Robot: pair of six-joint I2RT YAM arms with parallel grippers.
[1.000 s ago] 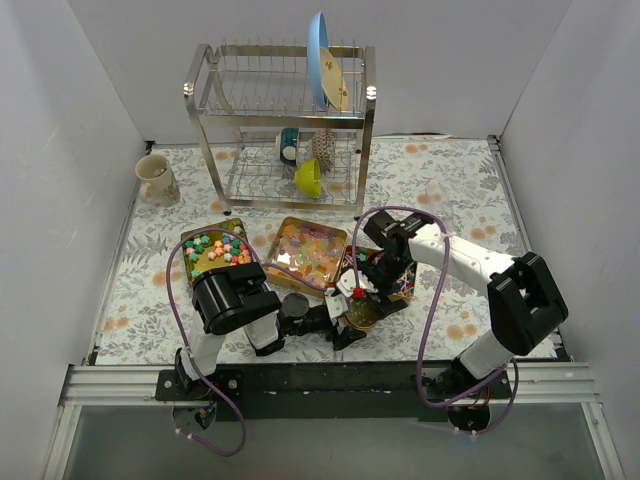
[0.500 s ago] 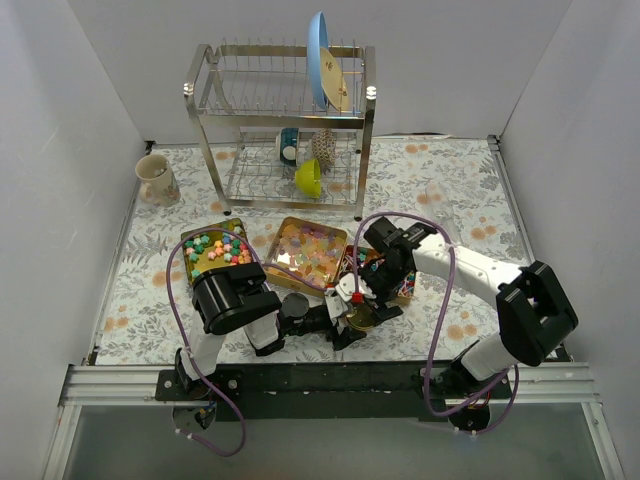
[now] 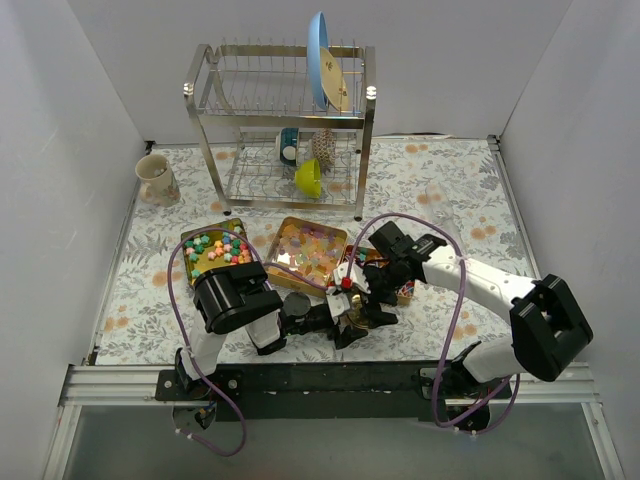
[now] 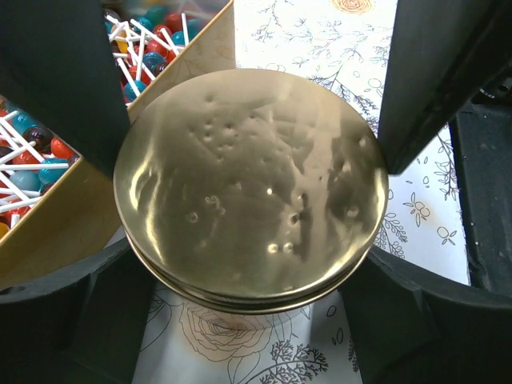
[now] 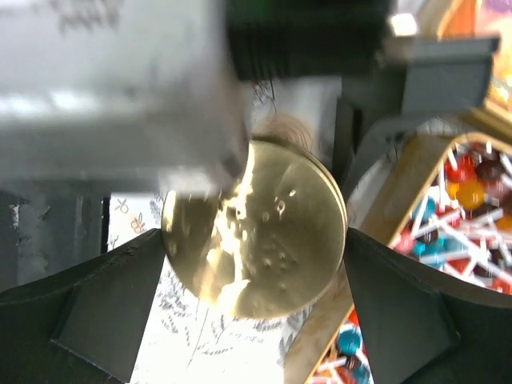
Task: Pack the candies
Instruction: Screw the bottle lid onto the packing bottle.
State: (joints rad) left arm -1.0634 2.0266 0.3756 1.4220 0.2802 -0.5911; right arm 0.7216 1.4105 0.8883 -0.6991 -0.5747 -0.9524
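Both arms folded low toward centre, left gripper (image 4: 252, 152) seemingly clamped on gold lid (image 4: 248, 232), right gripper open around it.

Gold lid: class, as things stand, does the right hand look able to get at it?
Probably yes. The right hand straddles the gold lid, one finger on each side of its rim. The left hand is around it too, but lower and from another side, so it seems not to block.
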